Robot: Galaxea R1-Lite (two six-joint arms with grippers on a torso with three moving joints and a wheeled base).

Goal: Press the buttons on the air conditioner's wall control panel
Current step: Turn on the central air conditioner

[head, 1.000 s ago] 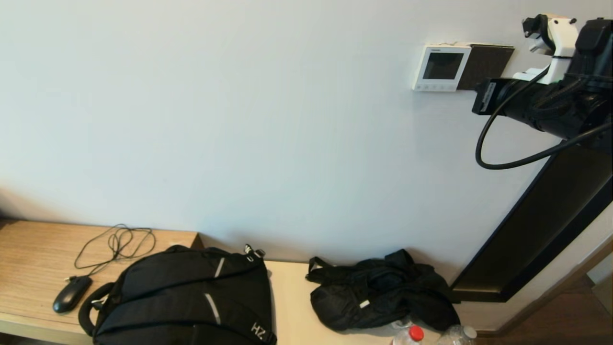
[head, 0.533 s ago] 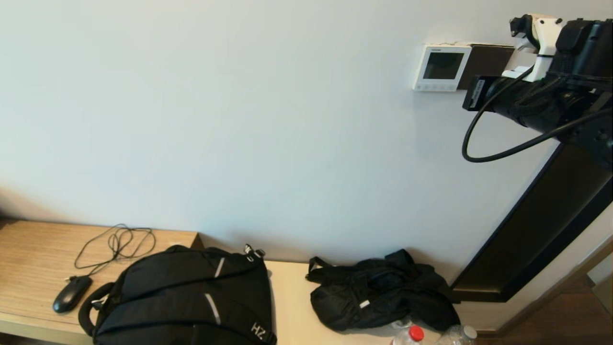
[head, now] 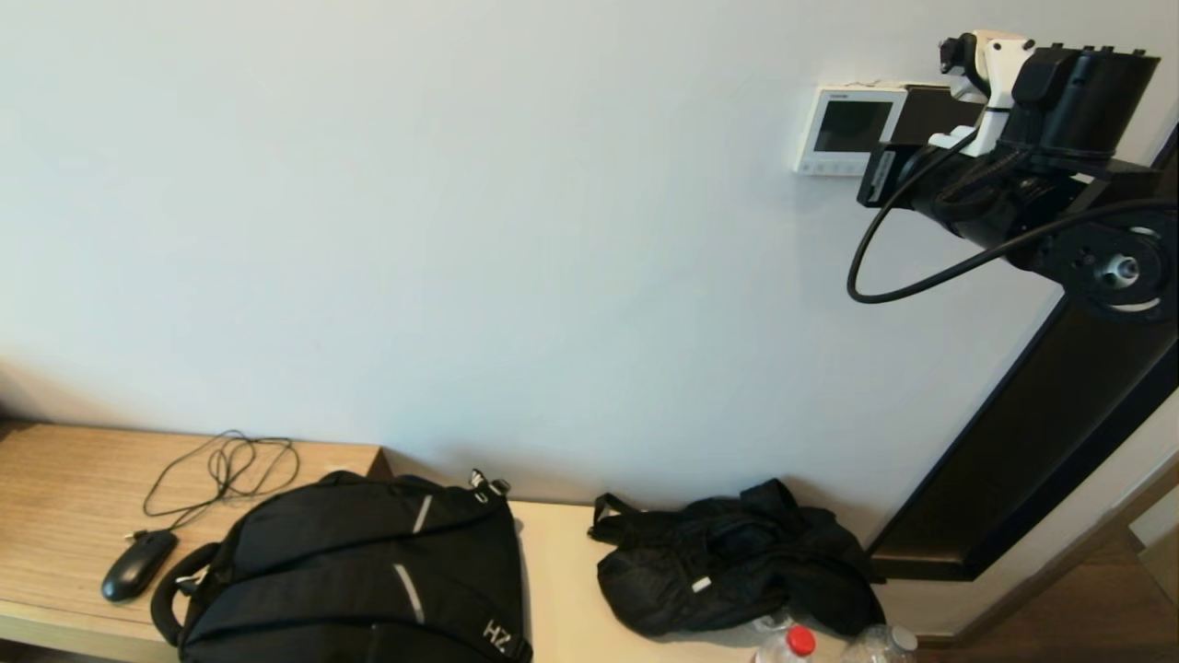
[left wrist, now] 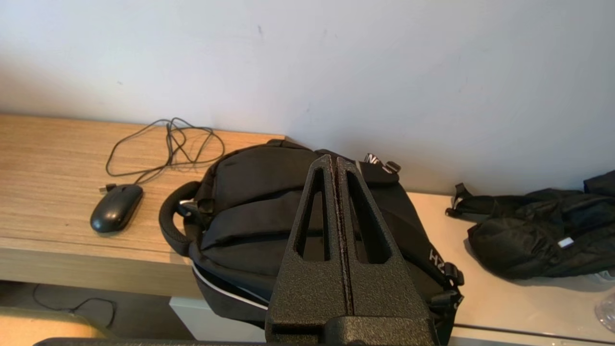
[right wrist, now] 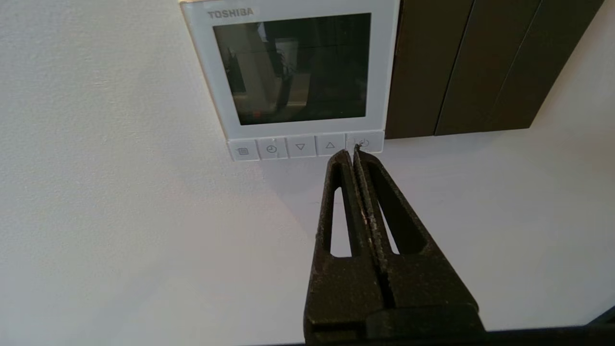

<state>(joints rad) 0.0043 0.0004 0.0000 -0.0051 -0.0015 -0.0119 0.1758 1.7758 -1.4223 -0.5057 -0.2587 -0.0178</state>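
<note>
Taking the backpack (head: 355, 571) as my landmark, nearest to me, I see it lying on the tabletop (head: 64, 479) below the wall. My left gripper (left wrist: 336, 166) hangs above the backpack, its fingers (left wrist: 314, 211) pressed flat together with nothing between them. Just left of the backpack sits a black mouse (head: 138, 564), its cable (head: 226, 465) looped behind it toward the wall. Right of the backpack lies a crumpled black bag (head: 732, 571), and beyond that bag, at the near edge, two bottles (head: 829, 645) poke into view, one with a red cap.

Farther off, high on the wall and well up and to the right of the backpack, is the panel (head: 847, 129), a white Toshiba unit with a dark screen and a row of five buttons (right wrist: 300, 146) along its lower edge. A dark plate (right wrist: 480, 67) adjoins its right side. My right gripper (right wrist: 353, 153) is raised to it, fingers (right wrist: 379, 206) closed on nothing, their tips at the rightmost button (right wrist: 367, 142), the power one. I cannot tell whether the tips actually touch it or sit just short of it.
</note>
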